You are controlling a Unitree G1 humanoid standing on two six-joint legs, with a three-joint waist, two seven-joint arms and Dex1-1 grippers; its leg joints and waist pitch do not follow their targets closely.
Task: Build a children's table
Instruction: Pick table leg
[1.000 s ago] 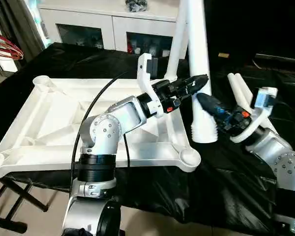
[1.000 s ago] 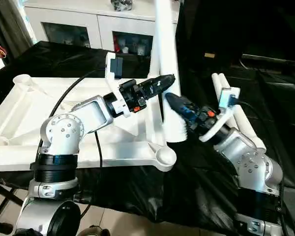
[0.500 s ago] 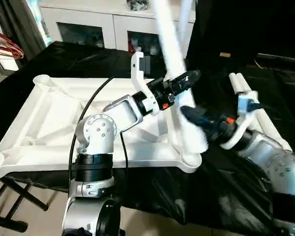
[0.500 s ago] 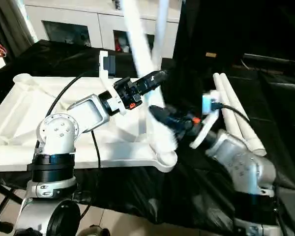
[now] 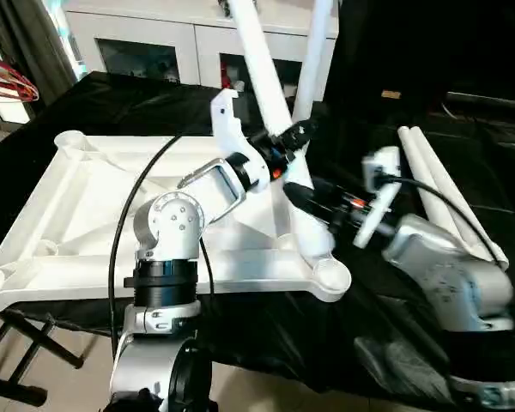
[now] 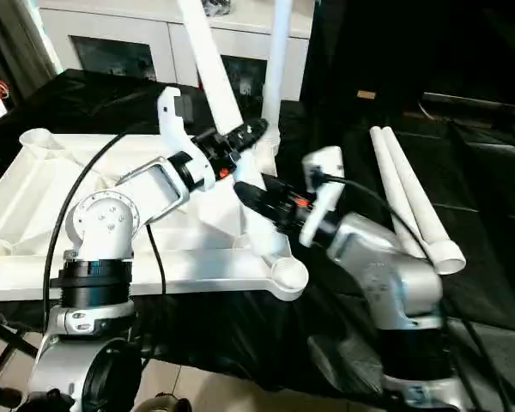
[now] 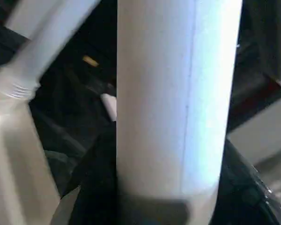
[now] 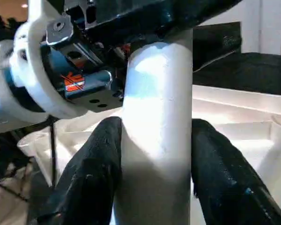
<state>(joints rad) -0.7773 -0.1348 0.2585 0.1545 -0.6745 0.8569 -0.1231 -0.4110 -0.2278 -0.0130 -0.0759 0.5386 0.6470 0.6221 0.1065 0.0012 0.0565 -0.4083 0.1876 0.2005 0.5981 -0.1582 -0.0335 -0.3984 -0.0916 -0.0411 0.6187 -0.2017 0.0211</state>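
Observation:
The children's table top [image 5: 86,197] lies upside down on the black-covered bench. One white leg [image 5: 313,60] stands in its far right corner. A second leg [image 5: 262,69] leans with its top toward the left. Its lower end is just above the rim beside the front right corner socket [image 5: 330,275]. My left gripper [image 5: 293,137] is shut on this leg at mid-height, and the leg [image 7: 178,93] sits between its dark fingers [image 7: 96,187]. My right gripper [image 5: 299,193] is shut on the leg [image 8: 157,140] lower down, its fingers [image 8: 93,178] hugging both sides.
Two loose white legs [image 5: 446,193] lie side by side on the black cloth at the right. A white cabinet with glass doors [image 5: 154,43] stands behind the bench. Red wire hangers [image 5: 9,86] are at the far left edge.
The held leg has tipped from upright to leaning left, and its lower end has moved left toward the front right socket. Both grippers went left with it, and the left one has closed in.

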